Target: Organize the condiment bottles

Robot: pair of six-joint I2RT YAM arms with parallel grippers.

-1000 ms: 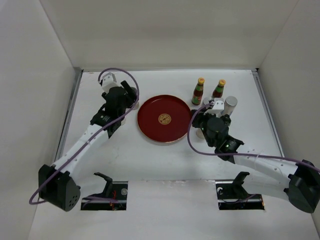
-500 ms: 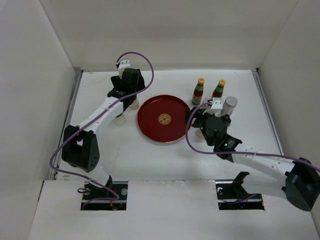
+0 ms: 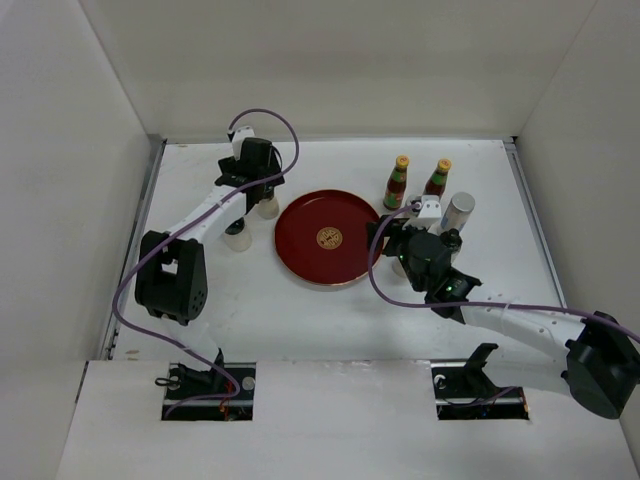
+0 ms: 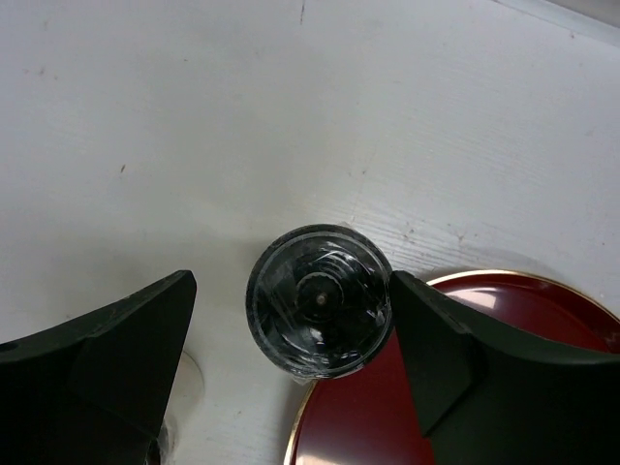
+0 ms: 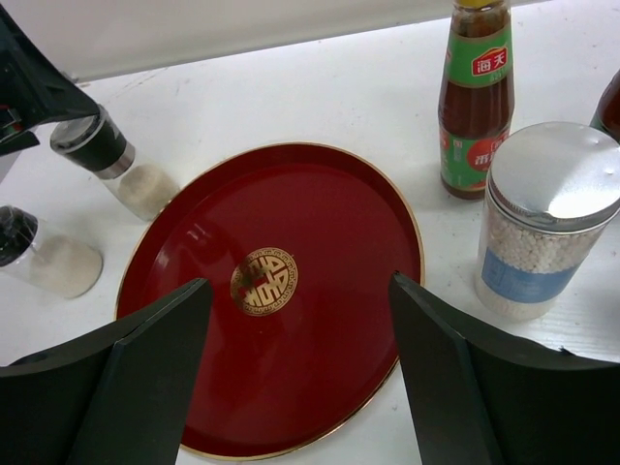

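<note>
Two slim dark sauce bottles (image 3: 397,182) (image 3: 437,178) with yellow caps stand behind the red tray (image 3: 310,262). A silver-topped cylinder (image 3: 458,212) stands to the tray's right. Left of the tray are two short dark-lidded jars (image 3: 266,208) (image 3: 238,238). My left gripper (image 3: 262,192) hangs open over the far jar (image 4: 319,312). Its right finger is at the lid's edge and its left finger is apart from it. My right gripper (image 5: 298,283) is open and empty above the tray (image 5: 320,387), with the silver-topped cylinder (image 5: 547,223) and a sauce bottle (image 5: 477,97) to its right.
White walls close in the table on the left, back and right. A pale object (image 3: 397,268) shows partly under my right wrist at the tray's right rim. The two jars (image 5: 111,160) (image 5: 39,254) stand close to the tray's left rim.
Both grippers have opened. My left arm folded back, its elbow swinging in, and its gripper came over the far jar. My right gripper stayed nearly in place.
</note>
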